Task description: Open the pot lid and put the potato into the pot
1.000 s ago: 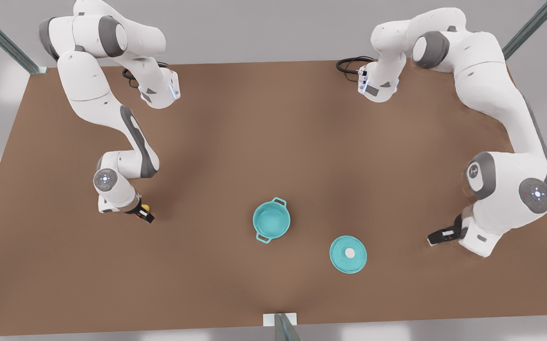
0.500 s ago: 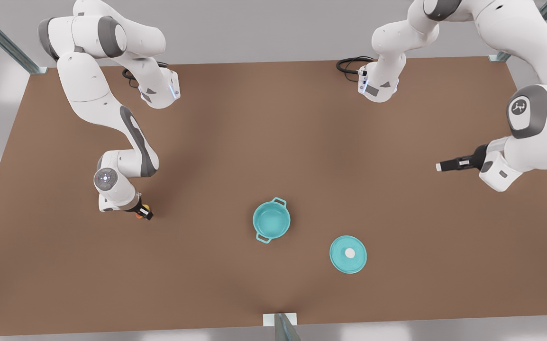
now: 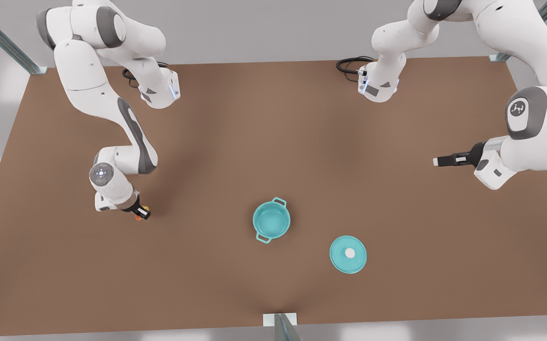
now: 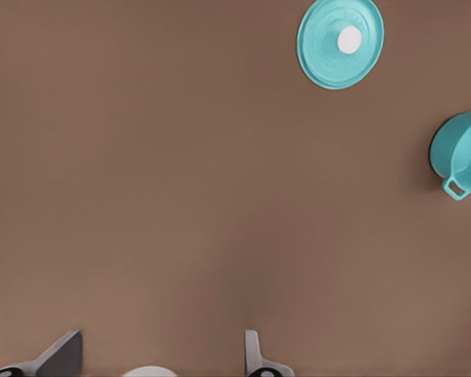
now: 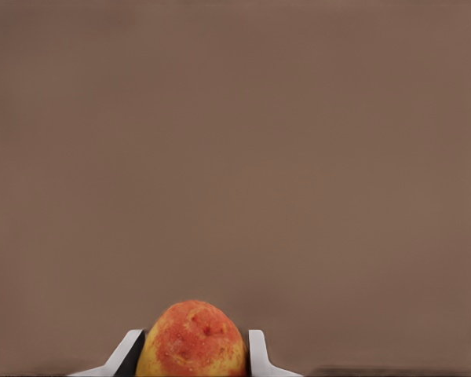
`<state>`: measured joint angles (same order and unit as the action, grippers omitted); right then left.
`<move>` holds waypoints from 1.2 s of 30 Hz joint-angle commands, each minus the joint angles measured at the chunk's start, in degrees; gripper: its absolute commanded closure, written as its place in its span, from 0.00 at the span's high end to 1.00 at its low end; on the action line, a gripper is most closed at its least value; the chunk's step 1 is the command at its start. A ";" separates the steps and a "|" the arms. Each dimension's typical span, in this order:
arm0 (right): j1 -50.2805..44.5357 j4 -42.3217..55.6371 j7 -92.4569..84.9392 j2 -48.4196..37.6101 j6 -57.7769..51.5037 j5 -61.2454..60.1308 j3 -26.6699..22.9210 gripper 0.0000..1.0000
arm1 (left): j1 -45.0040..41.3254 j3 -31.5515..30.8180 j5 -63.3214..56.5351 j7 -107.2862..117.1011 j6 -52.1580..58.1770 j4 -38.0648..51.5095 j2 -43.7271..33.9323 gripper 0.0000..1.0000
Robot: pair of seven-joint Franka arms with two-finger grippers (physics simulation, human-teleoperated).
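The right gripper [image 3: 141,213], at the front view's left, clamps its 2 fingers on the small yellow-red potato [image 5: 191,339] to carry it toward the uncovered round teal pot [image 3: 271,220], while the left gripper [image 3: 444,161] waits with fingers spread, empty.

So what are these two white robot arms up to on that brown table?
They are putting a potato into a pot. The small round teal pot stands open, and its flat teal lid with a white knob lies on the brown table beside it, apart. The right hand, at the front view's left, is shut on the little yellow-and-red potato, away from the pot. The left hand waits open and empty at the front view's right.
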<state>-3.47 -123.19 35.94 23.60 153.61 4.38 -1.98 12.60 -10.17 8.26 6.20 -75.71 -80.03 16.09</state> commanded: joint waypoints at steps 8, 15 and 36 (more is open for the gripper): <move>-7.25 10.51 10.11 -2.41 -19.31 -6.14 4.18 0.52 | 0.32 0.24 -0.26 -1.19 -2.87 0.05 -1.06 1.00; -16.30 25.89 22.68 1.71 -32.75 -7.46 4.09 0.51 | 0.32 0.24 -0.26 -1.19 -1.37 0.05 -0.89 1.00; -33.62 63.69 44.39 31.78 -31.18 -7.11 3.38 0.49 | 0.15 0.06 -0.35 -0.93 -1.55 0.14 -0.71 1.00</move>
<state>-36.75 -59.65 65.16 55.26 118.86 -2.79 1.34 12.74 -10.04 7.98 5.30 -77.21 -79.93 15.45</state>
